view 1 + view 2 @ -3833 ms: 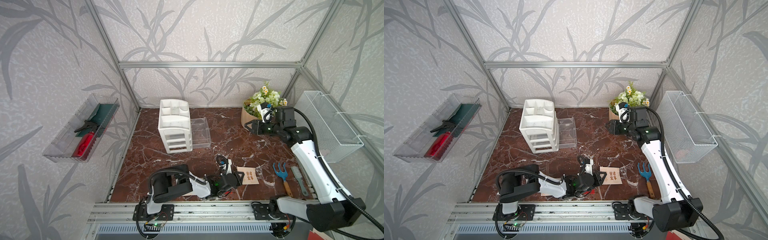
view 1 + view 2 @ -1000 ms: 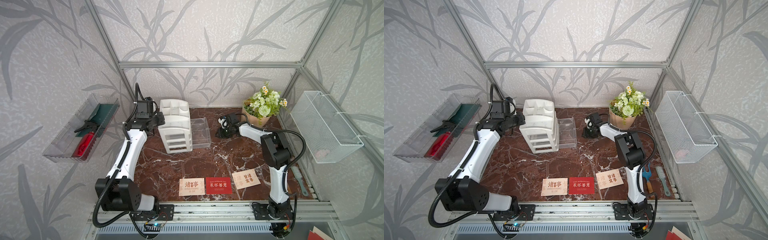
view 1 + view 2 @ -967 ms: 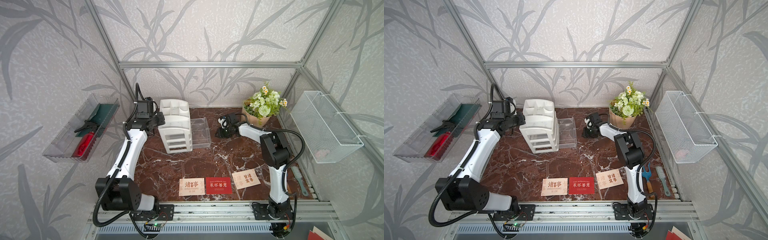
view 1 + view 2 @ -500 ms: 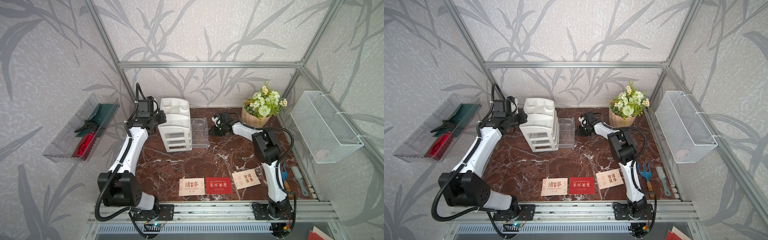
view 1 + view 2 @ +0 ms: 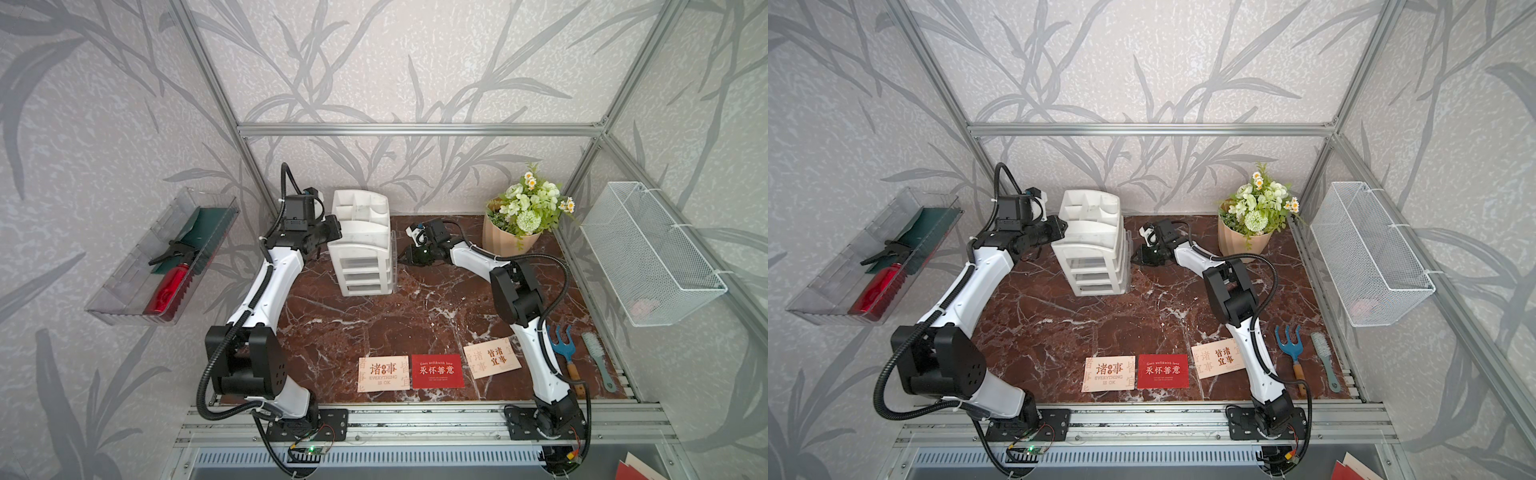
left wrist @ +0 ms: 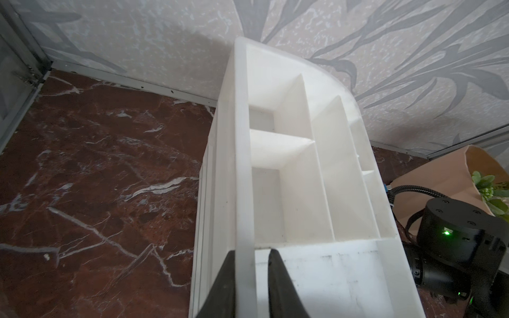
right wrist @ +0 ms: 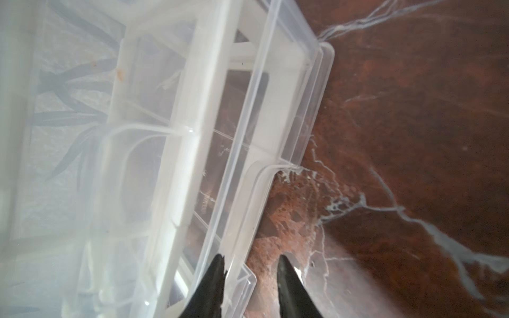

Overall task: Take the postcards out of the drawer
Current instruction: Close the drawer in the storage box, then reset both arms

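Observation:
Three postcards lie in a row near the table's front edge in both top views: a peach one (image 5: 383, 373), a red one (image 5: 437, 370) and a second peach one (image 5: 491, 357). The white drawer organizer (image 5: 363, 245) stands at the back. Its clear drawer (image 7: 275, 115) is pushed almost fully in and looks empty. My left gripper (image 6: 252, 252) is shut on the organizer's upper side wall (image 6: 243, 192), one finger on each side. My right gripper (image 7: 252, 263) is open at the drawer's front, with the clear front lip between its fingers and against one of them.
A flower pot (image 5: 511, 232) stands behind the right arm. A blue garden fork (image 5: 563, 353) and a brush (image 5: 596, 357) lie at the front right. A wire basket (image 5: 648, 257) hangs on the right wall. A clear tray (image 5: 166, 257) holding a red bottle hangs on the left wall.
The right gripper moved left towards the organizer, and the clear drawer slid in with it. The left gripper narrowed onto the organizer's wall. The left arm no longer covers two of the postcards as in the oldest frames.

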Tool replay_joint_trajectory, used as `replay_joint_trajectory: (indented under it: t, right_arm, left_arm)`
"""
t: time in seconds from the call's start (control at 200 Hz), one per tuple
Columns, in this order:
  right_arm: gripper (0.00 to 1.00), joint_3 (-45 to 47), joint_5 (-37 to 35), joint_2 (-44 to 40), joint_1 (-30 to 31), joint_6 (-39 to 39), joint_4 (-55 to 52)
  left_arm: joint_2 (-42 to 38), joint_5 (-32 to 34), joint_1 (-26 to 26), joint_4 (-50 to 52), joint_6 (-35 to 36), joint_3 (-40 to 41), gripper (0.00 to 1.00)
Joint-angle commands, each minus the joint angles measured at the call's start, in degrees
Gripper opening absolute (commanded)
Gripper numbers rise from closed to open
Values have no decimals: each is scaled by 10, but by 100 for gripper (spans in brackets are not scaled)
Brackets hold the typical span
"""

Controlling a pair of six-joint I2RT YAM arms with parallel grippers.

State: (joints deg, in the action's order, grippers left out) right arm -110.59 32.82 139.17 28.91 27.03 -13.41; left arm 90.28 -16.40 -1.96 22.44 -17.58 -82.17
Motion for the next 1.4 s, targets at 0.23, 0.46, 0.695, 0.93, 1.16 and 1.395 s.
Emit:
replay_joint_trajectory:
  t: [0.23, 0.46, 0.695, 0.93, 1.16, 1.395]
  right_arm:
    - [34, -63, 10, 28, -11, -7, -43]
    - [39, -10, -47, -57, -32, -72, -87]
    - [47, 78, -115, -175, -38, -118, -96]
    - [75, 312, -190, -398, -49, -171, -13]
    - [99, 546, -195, -632, -133, -164, 87]
    - [99, 728, -391, -775, -169, -202, 202]
  left_arm:
    - [74, -25, -37, -20, -26, -17, 22]
    - [57, 10, -23, 0, -5, -84, 32]
    - [23, 61, -16, 34, 30, -165, 39]
    - [-185, 149, -17, -93, 36, 90, 55]
    - [-381, 219, -17, -157, 9, 344, 99]
    - [-439, 286, -15, -144, 1, 467, 99]
